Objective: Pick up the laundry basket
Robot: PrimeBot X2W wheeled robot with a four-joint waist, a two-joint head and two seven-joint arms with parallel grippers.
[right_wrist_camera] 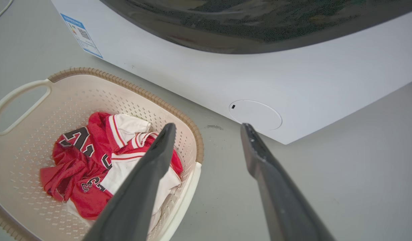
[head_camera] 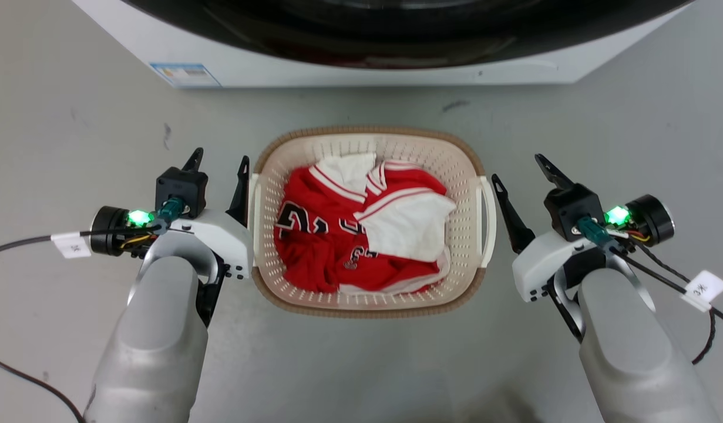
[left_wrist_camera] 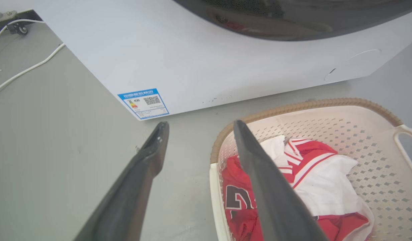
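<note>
Flanking the laundry basket [head_camera: 367, 130], my left gripper [head_camera: 220, 157] and right gripper [head_camera: 518, 167] stand wide and empty; I fear uneven grips on its handles [head_camera: 487, 217] would tilt it.

Bright, even, diffuse light across all three views; we spot no hard-edged source. Shadows soft and faint: thin dark band under laundry basket [head_camera: 367, 310] rim on grey floor [head_camera: 73, 117]. Dark washer door glass [right_wrist_camera: 242, 26] carries muddy reflections; white washer panel [left_wrist_camera: 192, 50] matte, no blown glare. Green wrist LEDs [head_camera: 138, 217] bloom slightly. We find head view crisp. Wrist views: left gripper [left_wrist_camera: 200, 123] fingers [left_wrist_camera: 125, 201] soft near lens, stretched by wide angle; right gripper [right_wrist_camera: 208, 124] likewise.
</note>
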